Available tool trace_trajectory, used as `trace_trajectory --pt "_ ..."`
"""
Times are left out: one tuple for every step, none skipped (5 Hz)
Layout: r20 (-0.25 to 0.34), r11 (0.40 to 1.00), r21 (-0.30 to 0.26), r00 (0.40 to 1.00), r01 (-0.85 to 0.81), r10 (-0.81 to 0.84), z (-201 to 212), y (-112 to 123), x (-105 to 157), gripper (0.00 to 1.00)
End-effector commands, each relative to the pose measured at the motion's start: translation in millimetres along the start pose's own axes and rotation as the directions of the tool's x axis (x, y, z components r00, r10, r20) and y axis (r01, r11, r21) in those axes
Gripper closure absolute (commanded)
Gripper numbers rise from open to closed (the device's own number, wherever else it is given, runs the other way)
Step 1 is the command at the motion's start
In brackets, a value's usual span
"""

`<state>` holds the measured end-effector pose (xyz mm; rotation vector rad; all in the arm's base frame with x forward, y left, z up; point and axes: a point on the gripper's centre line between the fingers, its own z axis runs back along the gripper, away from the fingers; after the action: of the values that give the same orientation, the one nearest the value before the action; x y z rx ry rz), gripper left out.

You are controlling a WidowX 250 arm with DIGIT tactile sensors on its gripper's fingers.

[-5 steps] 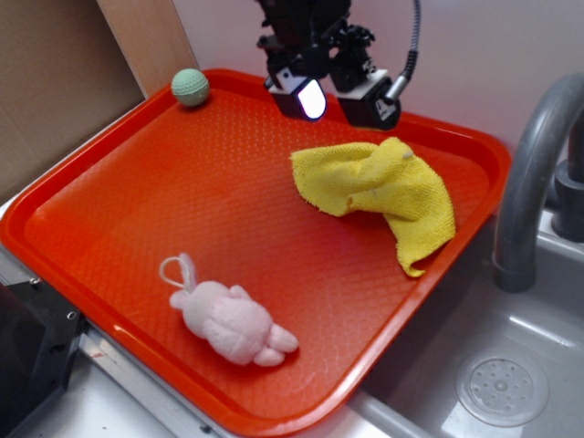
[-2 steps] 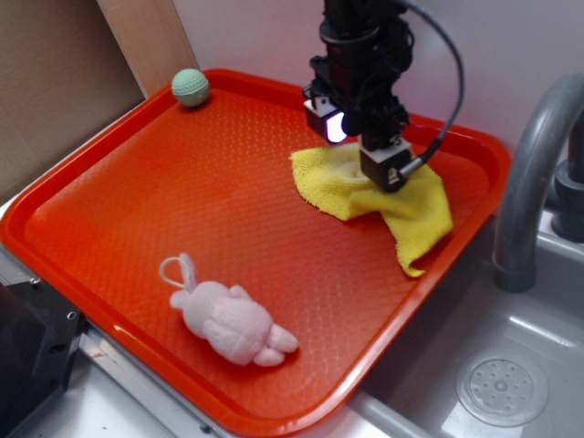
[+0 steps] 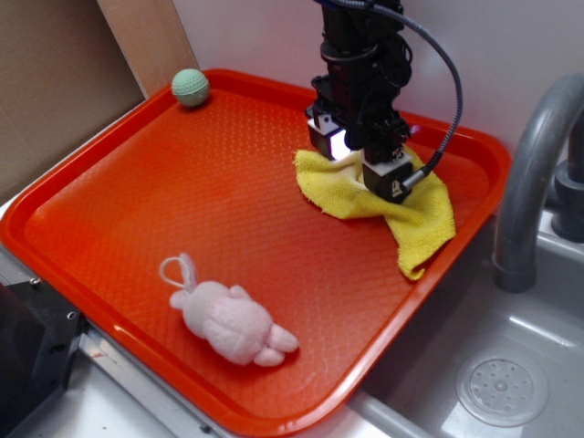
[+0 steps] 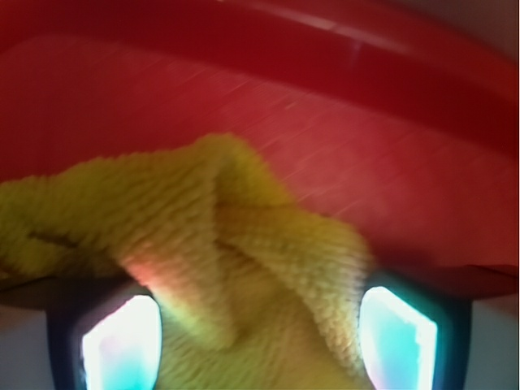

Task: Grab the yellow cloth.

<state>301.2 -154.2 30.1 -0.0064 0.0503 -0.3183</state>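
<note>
Gripper (image 3: 358, 162) sits low over the yellow cloth (image 3: 415, 214), which lies bunched at the far right of the red tray (image 3: 137, 182). Its fingers (image 4: 122, 345) stand spread, a raised fold of cloth between them, so the grasp is set up; next comes closing on that fold, then lifting. Compared with a second ago, the arm has dropped from above the tray's back edge onto the cloth

Gripper (image 3: 358, 169) on yellow cloth (image 3: 422, 217)
</note>
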Motion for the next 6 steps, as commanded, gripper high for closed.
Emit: trace_trajectory --pt "0.168 0.996 -0.070 0.985 0.047 -0.035 73 -23 -10 0.00" --pt "0.134 0.996 -0.031 0.988 0.087 -0.083 59 -38 -10 0.00" --pt "0.104 0.992 0.015 0.987 0.121 -0.122 39 -46 -6 0.00" --pt "0.088 0.985 0.036 0.981 0.171 -0.174 26 -56 -7 0.00" --pt "0.054 0.989 0.036 0.988 0.140 -0.142 12 -44 1 0.00" --pt "0.047 0.993 0.040 0.993 0.107 -0.109 5 -30 12 0.00"
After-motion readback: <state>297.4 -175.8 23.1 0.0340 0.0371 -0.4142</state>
